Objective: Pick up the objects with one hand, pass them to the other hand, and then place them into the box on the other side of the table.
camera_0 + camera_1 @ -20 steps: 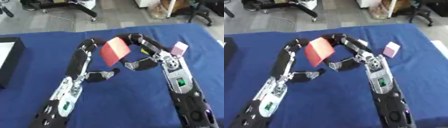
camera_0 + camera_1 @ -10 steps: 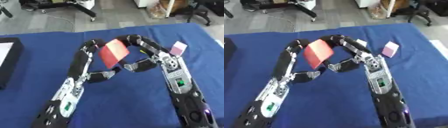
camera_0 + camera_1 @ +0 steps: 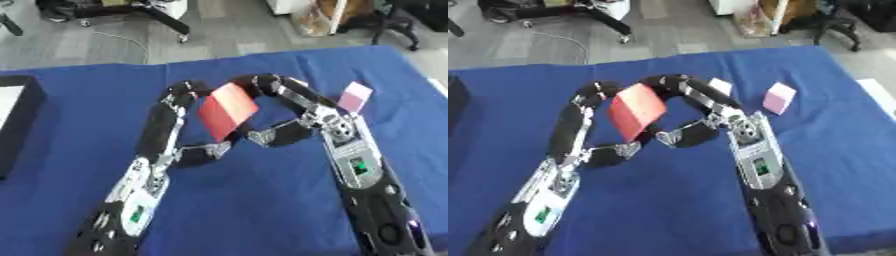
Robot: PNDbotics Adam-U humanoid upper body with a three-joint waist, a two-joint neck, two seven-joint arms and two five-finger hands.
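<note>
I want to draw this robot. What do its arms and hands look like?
Both arms are mostly black with silver, shiny joints. Each forearm carries a silver-grey panel with a small green mark. The left hand and the right hand are black, with thin jointed fingers. No loose cables show.

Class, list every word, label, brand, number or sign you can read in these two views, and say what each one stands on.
None can be read.
Red box: plain faces, no print visible.
Pink box: plain, no print visible.
Green patches on the forearms: too blurred to tell whether they carry text.
Blue tablecloth: unmarked.
</note>
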